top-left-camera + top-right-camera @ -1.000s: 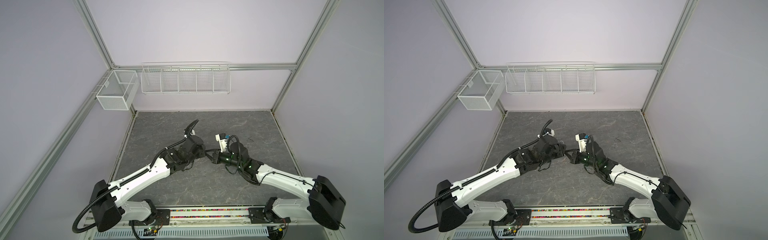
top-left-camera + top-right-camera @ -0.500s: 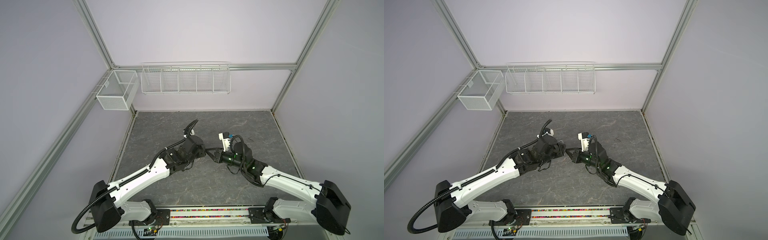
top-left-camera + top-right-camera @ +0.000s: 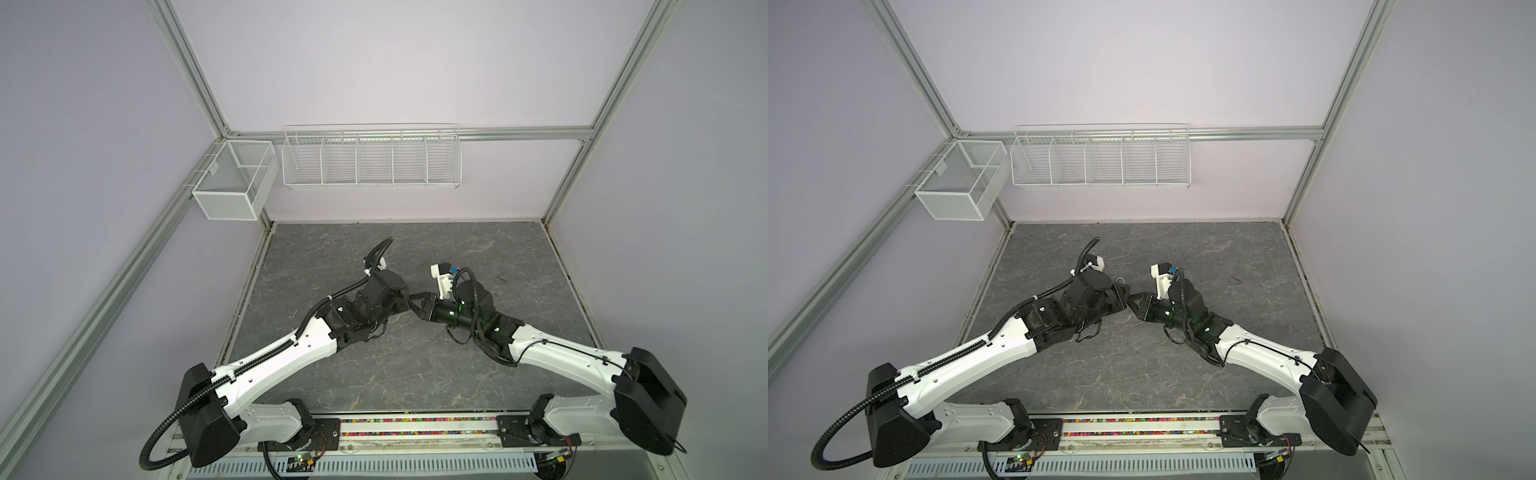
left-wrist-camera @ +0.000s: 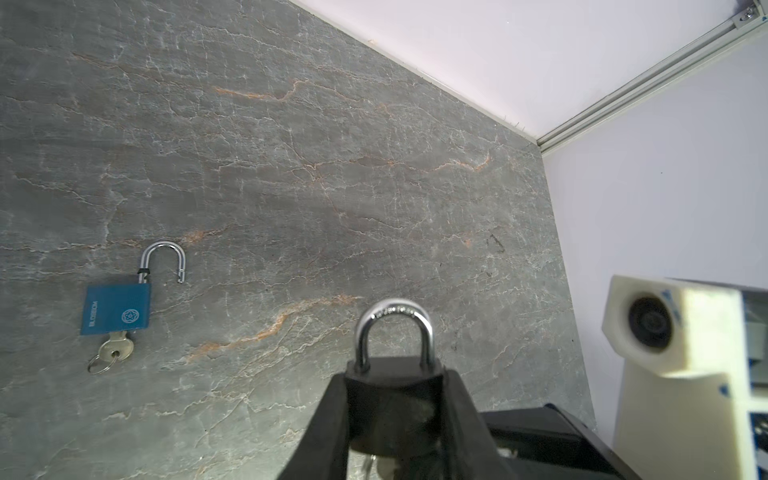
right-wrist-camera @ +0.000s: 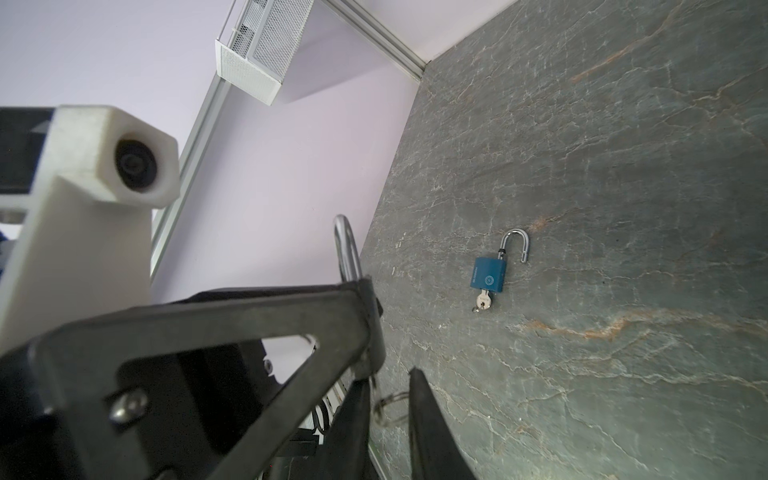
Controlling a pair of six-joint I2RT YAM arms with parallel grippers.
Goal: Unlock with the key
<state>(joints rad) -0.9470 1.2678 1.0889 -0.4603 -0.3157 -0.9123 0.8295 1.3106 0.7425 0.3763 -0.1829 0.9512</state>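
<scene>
Lab test cell, aluminium frame (image 3: pixel 519 134), wire baskets (image 3: pixel 371 160)

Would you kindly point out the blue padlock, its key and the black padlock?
blue padlock (image 4: pixel 115 309), left wrist view, on its body.
key (image 4: pixel 117 347), left wrist view, on its head.
black padlock (image 4: pixel 394 397), left wrist view, on its body.

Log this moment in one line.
left gripper: shut on black padlock, shackle closed | right gripper: open at its key ring | blue padlock: open on table, key in it

The grey veined tabletop (image 4: pixel 332 166) bears a blue padlock (image 4: pixel 115 310), shackle open, key (image 4: pixel 117 348) in its base.
</scene>
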